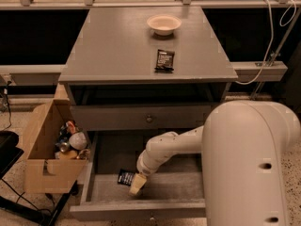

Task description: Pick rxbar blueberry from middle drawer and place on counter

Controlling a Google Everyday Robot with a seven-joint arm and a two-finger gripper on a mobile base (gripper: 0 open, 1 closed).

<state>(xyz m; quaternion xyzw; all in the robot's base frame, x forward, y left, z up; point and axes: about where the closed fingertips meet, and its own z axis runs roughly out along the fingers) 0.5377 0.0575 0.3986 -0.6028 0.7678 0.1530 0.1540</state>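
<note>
The middle drawer (141, 210) is pulled open below the grey cabinet's knobbed front. The rxbar blueberry (125, 177), a dark bar with white print, lies flat on the drawer floor at the left front. My gripper (137, 184) reaches down into the drawer from the right on a white arm, right at the bar's right end. The counter (113, 51) is the flat grey top above, carrying a black-wrapped bar (164, 60) and a white bowl (163, 24).
An open cardboard box (47, 154) with several small items stands on the floor left of the drawer. A dark stand (7, 149) is at the far left. A white cable (268, 41) hangs at the right. My white arm housing (249, 168) fills the lower right.
</note>
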